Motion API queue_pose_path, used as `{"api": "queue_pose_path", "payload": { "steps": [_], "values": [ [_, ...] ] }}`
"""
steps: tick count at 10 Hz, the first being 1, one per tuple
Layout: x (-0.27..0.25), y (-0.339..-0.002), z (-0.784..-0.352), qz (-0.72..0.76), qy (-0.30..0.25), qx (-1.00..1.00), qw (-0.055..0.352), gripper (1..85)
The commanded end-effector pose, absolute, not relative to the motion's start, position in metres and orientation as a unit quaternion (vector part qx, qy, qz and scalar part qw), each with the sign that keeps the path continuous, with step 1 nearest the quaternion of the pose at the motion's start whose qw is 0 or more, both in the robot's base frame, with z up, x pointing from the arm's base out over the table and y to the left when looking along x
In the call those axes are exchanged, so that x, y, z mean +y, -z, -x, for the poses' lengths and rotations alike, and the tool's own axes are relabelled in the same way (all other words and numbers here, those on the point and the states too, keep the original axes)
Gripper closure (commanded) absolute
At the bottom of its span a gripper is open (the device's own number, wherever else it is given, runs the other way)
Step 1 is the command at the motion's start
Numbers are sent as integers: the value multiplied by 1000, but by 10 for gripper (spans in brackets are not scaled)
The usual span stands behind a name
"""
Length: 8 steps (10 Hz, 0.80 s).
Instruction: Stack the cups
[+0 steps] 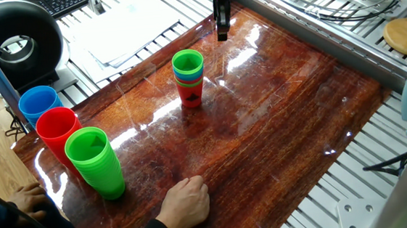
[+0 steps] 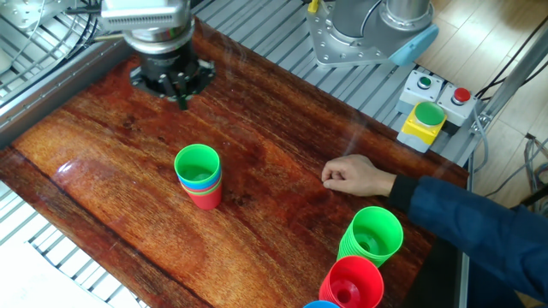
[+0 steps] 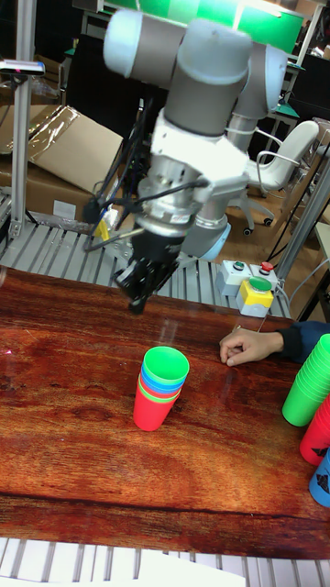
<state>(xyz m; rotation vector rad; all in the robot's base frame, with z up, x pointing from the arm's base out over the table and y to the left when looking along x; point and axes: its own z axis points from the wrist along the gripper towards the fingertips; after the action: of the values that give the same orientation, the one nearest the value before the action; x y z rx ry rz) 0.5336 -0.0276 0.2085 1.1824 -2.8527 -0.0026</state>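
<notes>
The cups stand nested in one upright stack point(image 1: 189, 79) near the middle of the wooden table point(image 1: 284, 122), green on top, blue rims below it and red at the bottom with a black mark. The same stack point(image 2: 199, 175) shows in the other fixed view and, as a stack point(image 3: 160, 385), in the tall view. My gripper point(image 1: 222, 31) hangs above the table's far edge, beyond the stack and apart from it. Its fingers point down, pressed together with nothing between them; this gripper point(image 2: 181, 101) shows the same there and as a gripper point(image 3: 137, 305) in the tall view.
Three tall piles stand at one table end: green point(image 1: 97, 162), red point(image 1: 58, 133), blue point(image 1: 39, 105). A person's hand point(image 1: 185, 203) rests on the table's near edge. A button box point(image 2: 425, 115) and the robot base point(image 2: 368, 34) sit beside the table.
</notes>
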Motion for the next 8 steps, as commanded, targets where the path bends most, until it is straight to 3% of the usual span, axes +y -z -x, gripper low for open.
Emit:
{"api": "queue_pose_path", "payload": {
  "steps": [1, 4, 8],
  "values": [
    [4, -228, -517, -339, 30, -939, 41, 843],
    [24, -234, -526, -323, 31, -945, 30, 843],
    [15, -232, -541, -341, 13, -940, 15, 843]
  ]
}}
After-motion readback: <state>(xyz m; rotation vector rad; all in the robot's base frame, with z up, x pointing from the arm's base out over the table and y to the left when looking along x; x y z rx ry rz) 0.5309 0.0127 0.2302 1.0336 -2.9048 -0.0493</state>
